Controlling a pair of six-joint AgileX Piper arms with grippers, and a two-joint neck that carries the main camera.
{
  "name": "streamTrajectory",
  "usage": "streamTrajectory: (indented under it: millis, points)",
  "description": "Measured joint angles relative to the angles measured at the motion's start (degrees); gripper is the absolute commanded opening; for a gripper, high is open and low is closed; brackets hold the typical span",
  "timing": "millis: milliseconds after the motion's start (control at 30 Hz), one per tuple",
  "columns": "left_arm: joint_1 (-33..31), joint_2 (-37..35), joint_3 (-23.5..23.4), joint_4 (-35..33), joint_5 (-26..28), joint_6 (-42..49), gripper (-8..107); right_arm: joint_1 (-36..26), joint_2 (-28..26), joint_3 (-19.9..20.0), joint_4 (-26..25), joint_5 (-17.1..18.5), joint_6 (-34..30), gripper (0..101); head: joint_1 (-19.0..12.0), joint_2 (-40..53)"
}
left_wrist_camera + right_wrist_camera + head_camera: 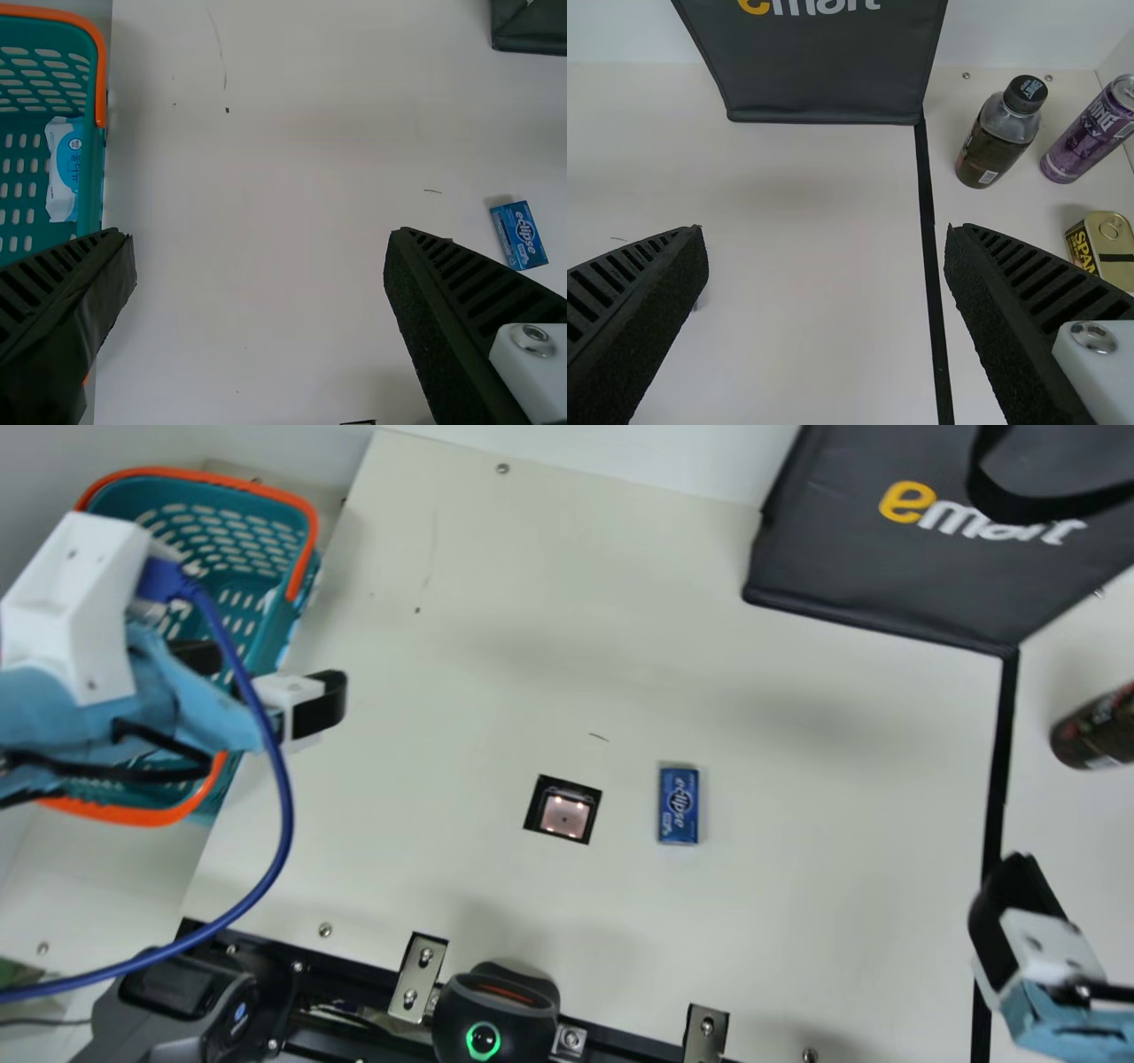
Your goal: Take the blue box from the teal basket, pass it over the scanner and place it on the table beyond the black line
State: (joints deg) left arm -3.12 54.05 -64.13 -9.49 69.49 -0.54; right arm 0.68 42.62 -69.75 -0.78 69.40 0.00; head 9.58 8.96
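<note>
The blue box (679, 806) lies flat on the table just right of the scanner window (563, 810) in the main view; the left wrist view shows this blue box (519, 235) too. Over the teal basket's (308, 584) right side is my left gripper (275, 677); in its wrist view the left gripper (261, 266) stands open and empty, part of the basket (93, 177) beside it. My right gripper (992, 903) is at the black line (997, 753), well right of the box. In its wrist view the right gripper (824, 266) is open with nothing between its fingers.
A dark bag (850, 558) stands at the back right. Beyond the line are a dark bottle (998, 133), a purple can (1094, 133) and a yellow tin (1103, 248). A white and blue packet (64, 168) lies in the basket. A black scanner device (494, 1014) sits at the front edge.
</note>
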Motion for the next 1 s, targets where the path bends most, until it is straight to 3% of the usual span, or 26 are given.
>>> streamTrajectory:
  millis: [267,533,1000]
  points:
    - [0.0,0.0,0.0,0.0,0.0,0.0,90,0.0,0.0,0.0,0.0,0.0,0.0,95,0.0,-10.11]
    - [0.0,0.0,0.0,0.0,0.0,0.0,90,0.51,0.55,-0.12,0.0,-0.08,-0.33,95,0.0,-10.55]
    - [0.0,0.0,0.0,0.0,0.0,0.0,90,10.85,7.95,0.68,2.95,0.44,-4.95,95,0.0,-10.55]
